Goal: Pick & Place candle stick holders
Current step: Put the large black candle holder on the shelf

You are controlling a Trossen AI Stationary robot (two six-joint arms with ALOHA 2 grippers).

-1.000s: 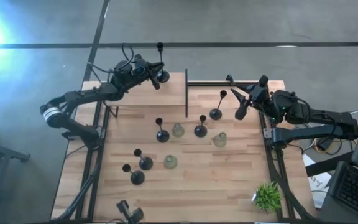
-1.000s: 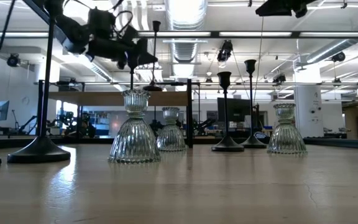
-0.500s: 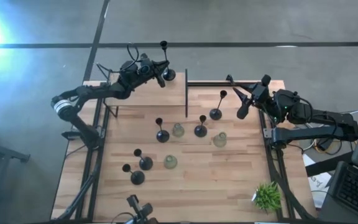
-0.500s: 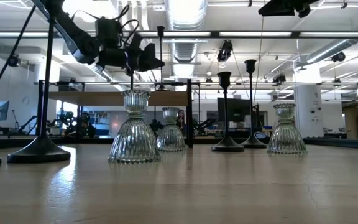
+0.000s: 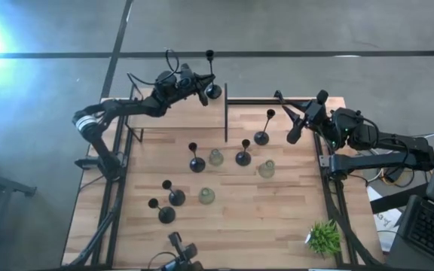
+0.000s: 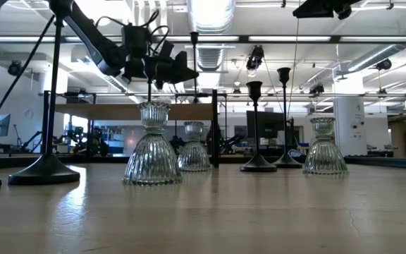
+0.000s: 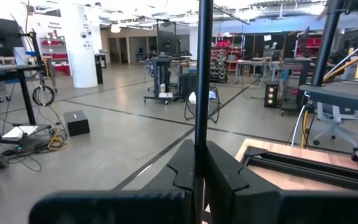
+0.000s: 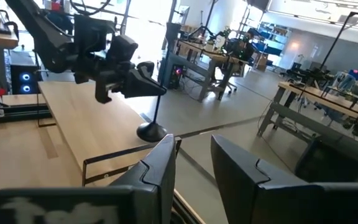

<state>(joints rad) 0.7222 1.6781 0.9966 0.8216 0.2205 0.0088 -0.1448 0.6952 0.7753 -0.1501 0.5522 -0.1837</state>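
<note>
high view: tall black holder [image 5: 211, 79] pinched in left gripper [image 5: 200, 89].

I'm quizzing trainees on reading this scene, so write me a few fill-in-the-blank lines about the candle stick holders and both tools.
1. The left tool is shut on the thin stem of a tall ____ candle stick holder.
2. The number of pale-green glass holders standing on the table is ____.
3. The right tool, near the table's right edge, holds ____.
4. The held holder is carried over the table's ____ edge in the high view.

Missing words: black; three; nothing; far
</note>
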